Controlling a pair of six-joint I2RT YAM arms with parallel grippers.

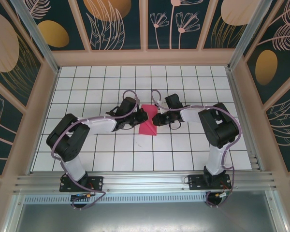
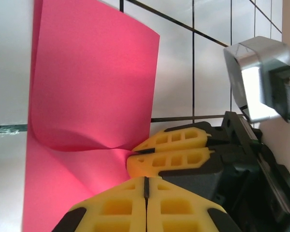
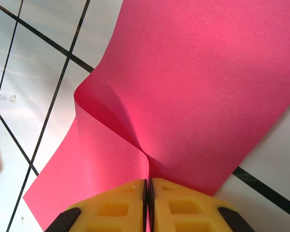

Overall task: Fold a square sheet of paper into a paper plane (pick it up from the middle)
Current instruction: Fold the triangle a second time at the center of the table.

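Two hands: we are seeing them meeting nose to nose over the middle of the bench [image 1: 135,159], one at each side of the pink paper.
Left arm: we are watching it reaching in from the left base, elbow bending out toward the left wall.
Left hand [image 1: 137,118]: its yellow pads [image 2: 111,208] are pressing together, clenched along a dark seam. It is sitting over the paper, just inside its left edge, and we cannot tell whether any paper is caught between the pads.
Square sheet of paper [image 1: 148,124]: it is lying between the two hands near the bench's centre, magenta-pink, partly resting on the white grid tiles. It is not lying flat: in the left wrist view a soft buckle is running across it toward the pinch point.
Right hand [image 1: 156,117]: it is clenching on the paper, grasping it at the edge. In its own wrist view the sheet is curling up and running right into the closed seam.
Right arm: it is reaching in from the right base, its elbow bending out to the right.
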